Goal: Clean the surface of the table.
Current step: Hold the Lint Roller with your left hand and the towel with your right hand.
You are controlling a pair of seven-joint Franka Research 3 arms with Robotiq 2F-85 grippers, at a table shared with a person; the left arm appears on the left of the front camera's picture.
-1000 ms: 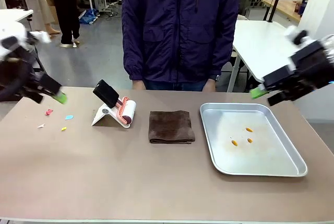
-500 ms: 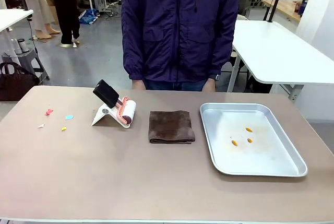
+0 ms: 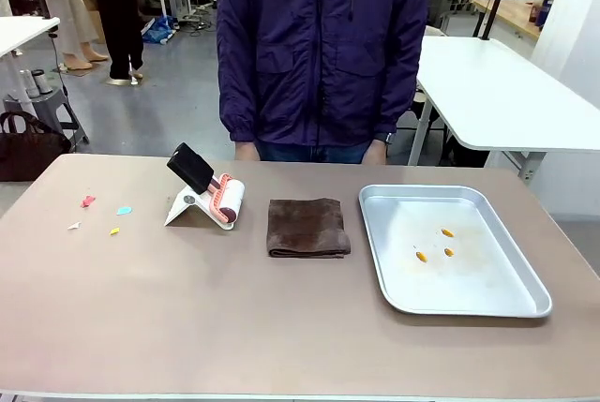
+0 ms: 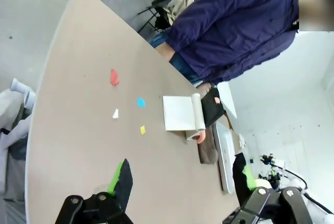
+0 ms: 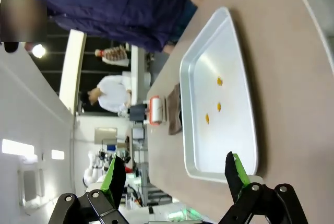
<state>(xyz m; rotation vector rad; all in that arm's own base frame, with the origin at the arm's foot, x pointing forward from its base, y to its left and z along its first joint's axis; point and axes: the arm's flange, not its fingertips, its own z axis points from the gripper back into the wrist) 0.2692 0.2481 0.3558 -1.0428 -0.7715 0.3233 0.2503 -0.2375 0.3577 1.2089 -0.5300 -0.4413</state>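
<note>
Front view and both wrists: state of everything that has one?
table: dirty, coloured scraps scattered on its left part
lint roller: resting on its white stand, untouched
brown cloth: folded, lying flat between lint roller and metal tray
metal tray: flat on the table, three orange bits inside
left gripper: open, empty
right gripper: open, empty

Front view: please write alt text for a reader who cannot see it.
A beige table holds, from left to right, four small coloured scraps, a lint roller on a white stand, a folded brown cloth and a metal tray with three orange bits. A person in a dark blue jacket stands at the far side.
</note>
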